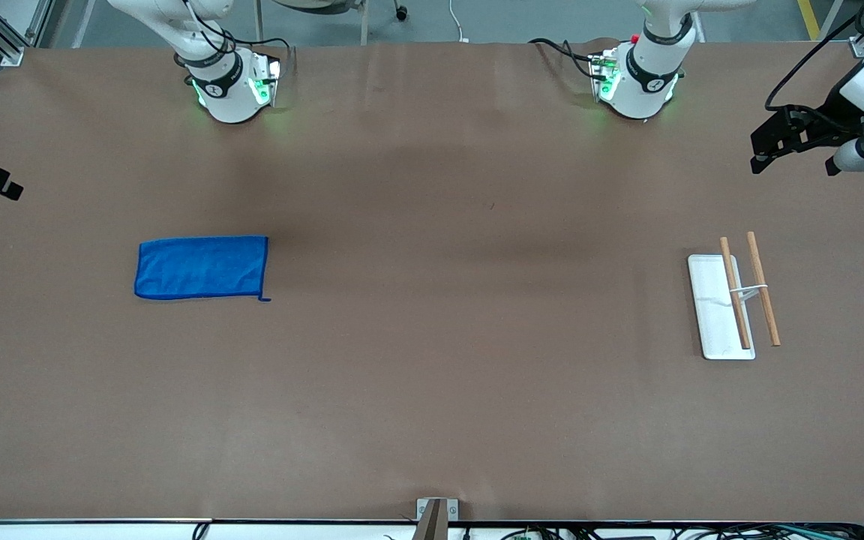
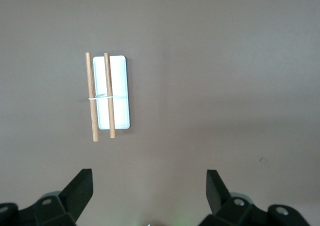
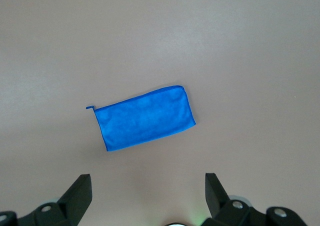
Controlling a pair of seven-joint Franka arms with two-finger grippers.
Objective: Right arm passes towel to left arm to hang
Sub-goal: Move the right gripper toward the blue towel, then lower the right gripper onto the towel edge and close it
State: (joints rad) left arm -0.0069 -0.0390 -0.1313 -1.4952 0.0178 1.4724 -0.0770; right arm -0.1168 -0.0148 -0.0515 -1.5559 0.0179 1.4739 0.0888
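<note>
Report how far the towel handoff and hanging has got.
Done: nothing yet. The towel lies flat on the table toward the right arm's end, untouched. In hand: nothing; the right gripper hangs open above the towel, and the left gripper hangs open above the rack with its two wooden bars. Left: pick up, pass across, hang on the rack.

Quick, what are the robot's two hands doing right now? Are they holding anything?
Left gripper: open, holding nothing, high over the rack.
Right gripper: open, holding nothing, high over the blue towel.
</note>
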